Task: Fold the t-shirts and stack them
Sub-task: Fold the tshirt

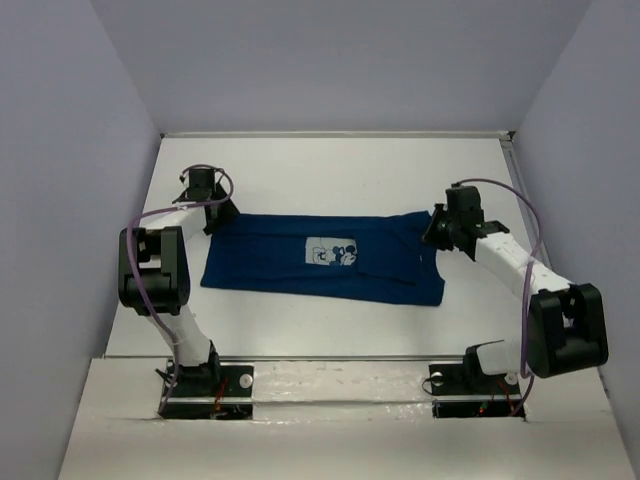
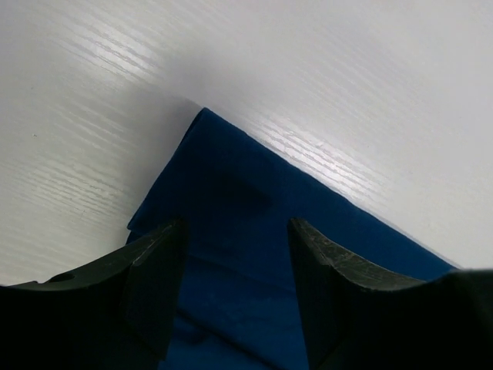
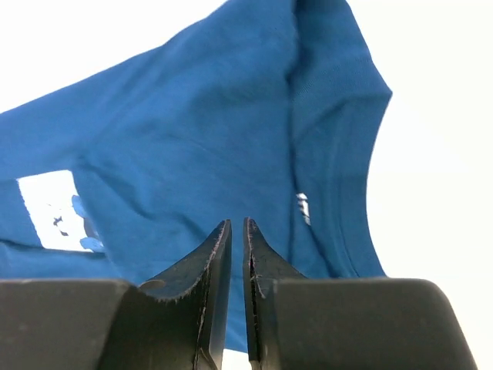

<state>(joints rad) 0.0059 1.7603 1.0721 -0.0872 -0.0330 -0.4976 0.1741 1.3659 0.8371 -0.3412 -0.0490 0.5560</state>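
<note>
T-shirt [image 1: 290, 265]: flat on table [image 1: 340, 175], between the arms.
Left gripper [image 2: 237, 227]: jaws apart, over the shirt's far left corner.
Right gripper [image 3: 237, 225]: fingers nearly together at the shirt's right edge; hold on cloth unclear.

White table [image 1: 330, 170] with a faint wood grain, seen from above. Plain pale lavender walls [image 1: 340, 60] enclose it at the left, back and right. A lighter shelf [image 1: 340, 440], possibly a separate board, runs along the near edge across its full width.
</note>
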